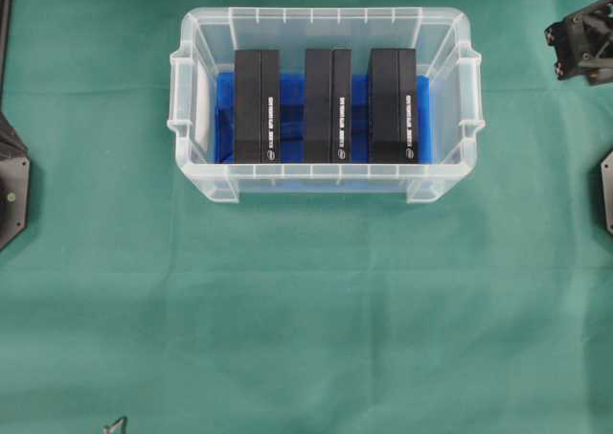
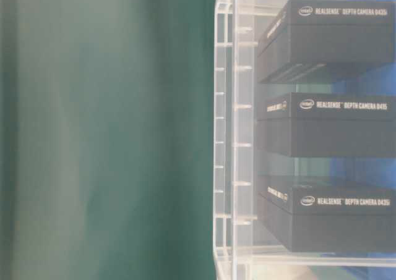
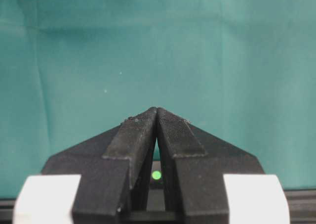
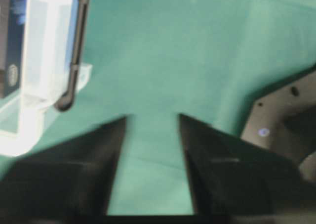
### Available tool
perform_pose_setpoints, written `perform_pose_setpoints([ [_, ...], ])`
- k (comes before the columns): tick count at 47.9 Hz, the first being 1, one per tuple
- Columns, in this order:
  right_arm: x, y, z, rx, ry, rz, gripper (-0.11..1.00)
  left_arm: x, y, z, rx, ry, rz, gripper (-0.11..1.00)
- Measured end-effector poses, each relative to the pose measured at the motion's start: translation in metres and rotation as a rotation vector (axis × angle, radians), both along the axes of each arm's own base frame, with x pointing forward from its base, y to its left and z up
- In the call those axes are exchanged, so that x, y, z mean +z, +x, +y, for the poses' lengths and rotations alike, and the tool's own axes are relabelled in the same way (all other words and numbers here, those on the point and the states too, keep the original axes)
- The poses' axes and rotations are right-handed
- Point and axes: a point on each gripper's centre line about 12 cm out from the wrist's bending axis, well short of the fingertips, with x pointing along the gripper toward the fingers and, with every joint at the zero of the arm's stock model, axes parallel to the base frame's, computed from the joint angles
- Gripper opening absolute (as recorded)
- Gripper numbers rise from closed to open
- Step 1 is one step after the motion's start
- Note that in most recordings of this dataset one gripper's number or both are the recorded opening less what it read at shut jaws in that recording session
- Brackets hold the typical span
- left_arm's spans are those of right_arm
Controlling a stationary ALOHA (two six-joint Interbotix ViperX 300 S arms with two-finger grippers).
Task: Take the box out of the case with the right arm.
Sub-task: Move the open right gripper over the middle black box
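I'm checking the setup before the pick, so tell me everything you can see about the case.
The case is a clear plastic tub, rectangular with rounded corners, a ribbed rim and handle lugs at both short ends. It sits upright and open-topped on the green cloth, toward the far side of the table in the overhead view. A blue lining covers its bottom. Three black boxes stand inside, side by side with gaps between them. No gripper touches it.

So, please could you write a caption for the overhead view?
Three black boxes stand side by side in the clear case on green cloth; the right gripper waits at the edge.
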Motion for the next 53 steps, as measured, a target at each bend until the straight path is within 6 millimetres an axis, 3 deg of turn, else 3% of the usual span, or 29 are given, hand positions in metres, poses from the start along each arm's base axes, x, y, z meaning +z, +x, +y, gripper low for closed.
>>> perform_pose_setpoints([
  [4,-0.0024,0.0012,-0.0016,-0.007,-0.004,0.012,0.9,0.0,0.0,0.0003,0.003,-0.001,0.0,0.02],
  [7,-0.0038,0.0016,-0.0028,-0.009,-0.01,0.021,0.96,0.0005,0.0,-0.0002,0.0,-0.002,-0.001,0.02],
  [53,-0.0059,-0.0047,-0.0041,-0.025,-0.017,0.077,0.94,-0.0035,0.0038,0.0022,0.004,0.01,0.027,0.02],
])
